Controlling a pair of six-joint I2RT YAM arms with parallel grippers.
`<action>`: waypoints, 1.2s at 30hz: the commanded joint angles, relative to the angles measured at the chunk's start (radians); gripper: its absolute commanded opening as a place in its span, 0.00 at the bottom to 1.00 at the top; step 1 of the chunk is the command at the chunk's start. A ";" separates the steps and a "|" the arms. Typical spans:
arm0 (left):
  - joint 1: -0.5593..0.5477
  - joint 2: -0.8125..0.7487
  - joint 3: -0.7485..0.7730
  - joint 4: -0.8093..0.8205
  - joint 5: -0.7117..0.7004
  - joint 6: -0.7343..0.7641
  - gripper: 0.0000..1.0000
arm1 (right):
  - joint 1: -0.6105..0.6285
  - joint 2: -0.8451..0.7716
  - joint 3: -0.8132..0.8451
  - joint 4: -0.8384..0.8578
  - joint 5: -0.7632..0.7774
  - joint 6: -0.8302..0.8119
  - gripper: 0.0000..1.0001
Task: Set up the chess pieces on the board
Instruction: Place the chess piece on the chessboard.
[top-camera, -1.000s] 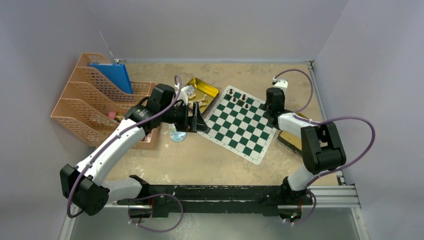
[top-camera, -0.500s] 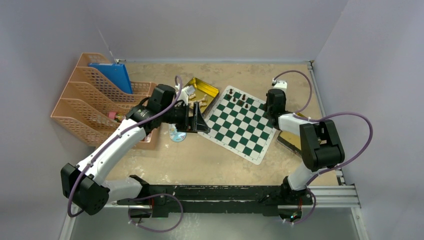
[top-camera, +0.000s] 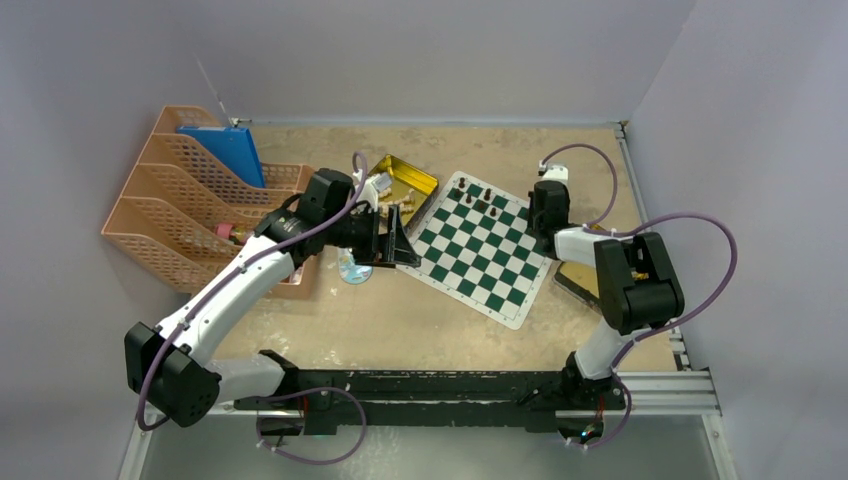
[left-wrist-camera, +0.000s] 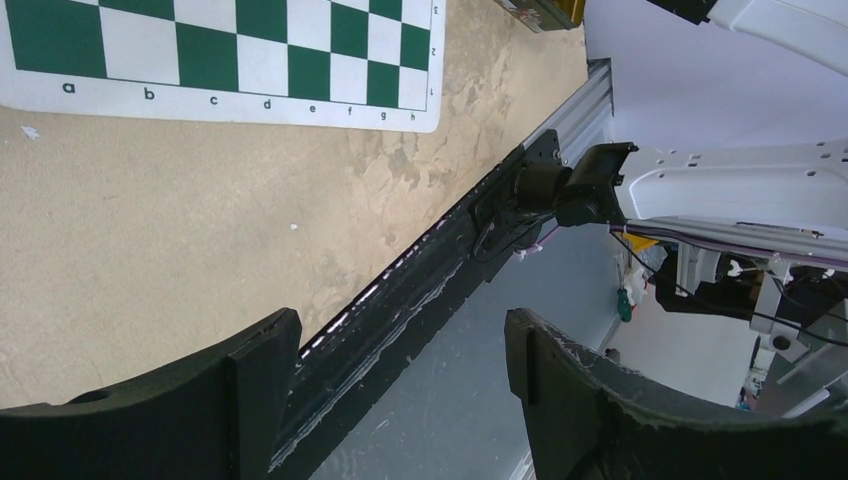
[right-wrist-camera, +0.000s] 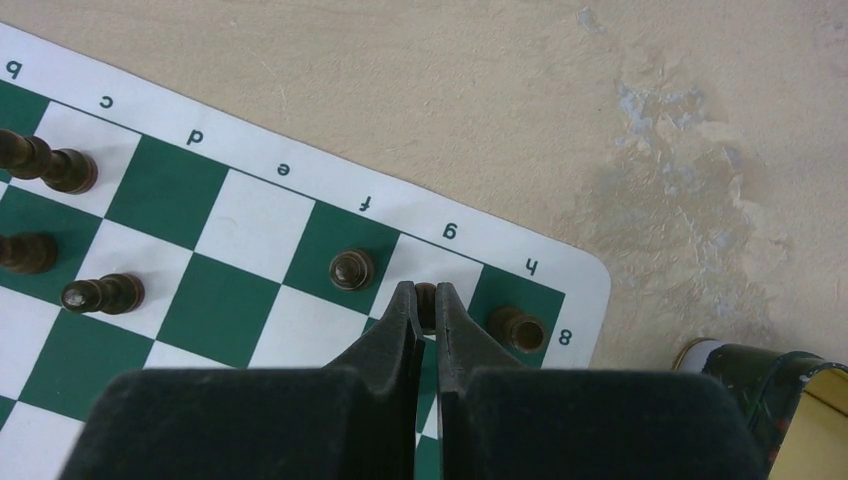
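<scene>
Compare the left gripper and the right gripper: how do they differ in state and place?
The left gripper stands wide open and holds nothing; the right gripper is shut on a dark chess piece. The left gripper looks past the board toward the near rail; the right gripper points down at the board's edge row, between two other dark pieces. Both are black and two-fingered.

- left arm (top-camera: 235, 290), right arm (top-camera: 578, 243): white links, black joint housings
- purple cable (top-camera: 688, 215) looped along each arm
- black base rail (top-camera: 420, 385) spans both bases
- left gripper (left-wrist-camera: 400, 335): matte black curved fingers (left-wrist-camera: 620, 420), scuffed pale at the edges
- right gripper (right-wrist-camera: 426, 295): black fingers, blocky roots tapering to thin tips
- small white block (top-camera: 553, 171) on right wrist
</scene>
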 joint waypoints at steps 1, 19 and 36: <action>0.006 0.002 0.035 -0.002 -0.001 0.034 0.74 | -0.012 -0.005 0.013 0.048 -0.002 -0.011 0.04; 0.010 0.031 0.043 -0.008 0.006 0.043 0.74 | -0.020 0.005 0.018 0.071 -0.031 -0.005 0.06; 0.019 0.038 0.045 -0.014 0.010 0.050 0.74 | -0.021 -0.024 0.026 0.034 -0.032 0.037 0.37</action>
